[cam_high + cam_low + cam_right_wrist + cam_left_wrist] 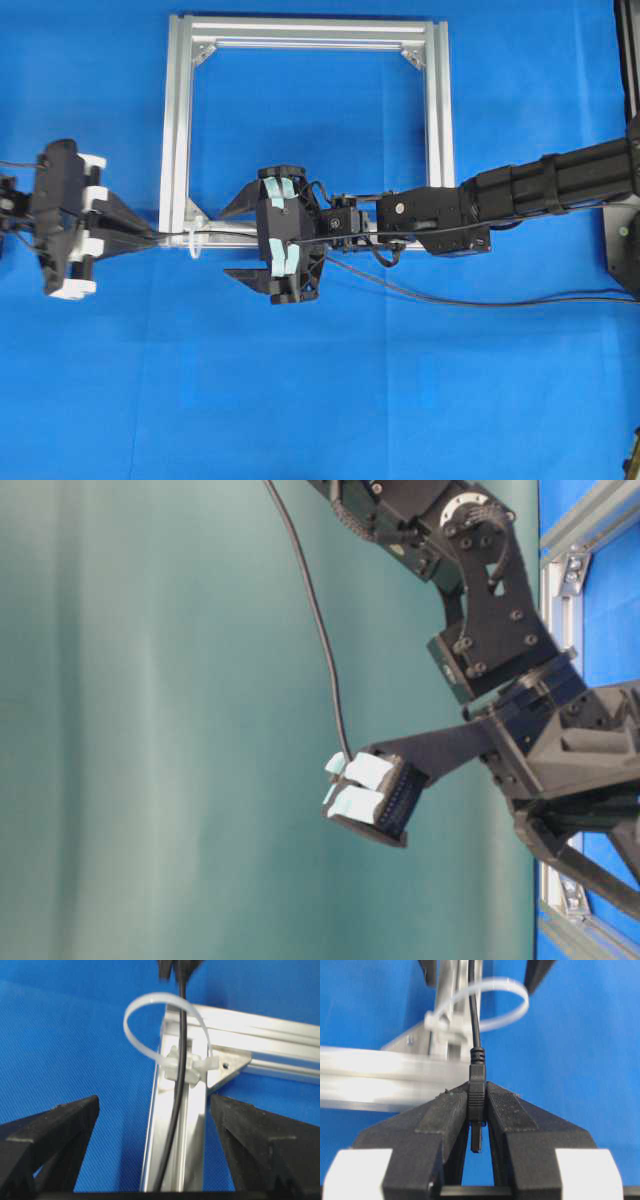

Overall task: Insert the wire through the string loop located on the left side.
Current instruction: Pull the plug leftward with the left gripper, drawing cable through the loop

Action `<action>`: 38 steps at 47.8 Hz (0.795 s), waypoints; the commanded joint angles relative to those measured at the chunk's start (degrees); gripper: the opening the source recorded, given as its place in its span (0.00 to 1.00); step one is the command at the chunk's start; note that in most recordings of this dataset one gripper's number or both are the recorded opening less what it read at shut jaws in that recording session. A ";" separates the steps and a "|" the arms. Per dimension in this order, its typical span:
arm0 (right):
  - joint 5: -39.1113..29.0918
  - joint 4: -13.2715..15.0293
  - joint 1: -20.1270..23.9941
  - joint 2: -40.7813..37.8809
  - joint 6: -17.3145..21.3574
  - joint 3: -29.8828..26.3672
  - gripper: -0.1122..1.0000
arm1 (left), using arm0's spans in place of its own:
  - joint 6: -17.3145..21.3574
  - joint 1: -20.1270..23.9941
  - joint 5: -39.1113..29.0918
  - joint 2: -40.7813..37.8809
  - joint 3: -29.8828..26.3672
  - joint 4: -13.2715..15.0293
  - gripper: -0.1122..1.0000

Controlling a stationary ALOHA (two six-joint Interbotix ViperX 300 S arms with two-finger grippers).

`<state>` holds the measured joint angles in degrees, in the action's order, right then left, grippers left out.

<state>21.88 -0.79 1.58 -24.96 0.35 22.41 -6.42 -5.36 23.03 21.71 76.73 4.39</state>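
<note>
Evidently the threading was all but done. The square silver aluminium frame (176,120) lay flat on the blue cloth-covered bench (320,400), towards its far edge, and the work sat at the frame's near left corner.

The right gripper (240,243), black with pale tape on its wrist, hung over the frame's near rail, its jaws spread wide and holding nothing; in the right wrist view both fingers (50,1130) stood well apart on either side of the rail. The left gripper (140,238), black with white blocks, sat just outside the frame's left edge with its jaws clamped on the small dark plug (477,1095).

The long thin black wire (470,298) trailed in from the bench's right edge, ran along the near rail and out past the corner. In both wrist views it passed inside the thin white string loop (165,1030), a cable-tie ring fixed at that near left corner, with the plug on the outer side of it. The black tip (476,1139) showed between the left fingers (445,1115).

So the insertion itself looked finished, the wire having been handed to the left side. What seemed left, at most, was drawing more wire through and letting go.
</note>
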 commanded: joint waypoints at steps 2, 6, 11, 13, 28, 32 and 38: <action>0.44 -0.18 0.09 2.99 0.00 -0.18 0.93 | -1.49 -0.18 -5.54 5.80 0.53 0.00 0.16; 0.35 -0.18 0.09 3.08 0.00 -0.09 0.93 | -2.72 -0.26 -13.18 10.72 0.35 -0.09 0.16; 0.35 -0.18 0.09 3.08 -0.09 -0.18 0.93 | -2.81 -0.26 -20.83 16.26 -0.18 -0.09 0.16; 0.35 -0.18 0.09 3.08 -0.09 -0.18 0.93 | -2.81 -0.26 -23.47 18.63 -0.35 -0.09 0.16; 0.18 -0.18 0.09 3.16 -0.26 -0.18 0.93 | -2.46 -0.26 -35.60 36.83 -1.32 -0.79 0.16; 0.18 -0.18 0.00 3.16 -0.26 -0.26 0.93 | -2.55 0.26 -41.13 40.87 -2.02 -0.88 0.16; 0.26 -0.09 0.00 3.16 -0.26 -0.35 0.93 | -2.72 0.35 -43.51 45.00 -2.90 -0.88 0.16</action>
<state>21.88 -0.88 1.49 -24.96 0.18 22.68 -9.32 -5.19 -19.07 64.78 75.85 3.78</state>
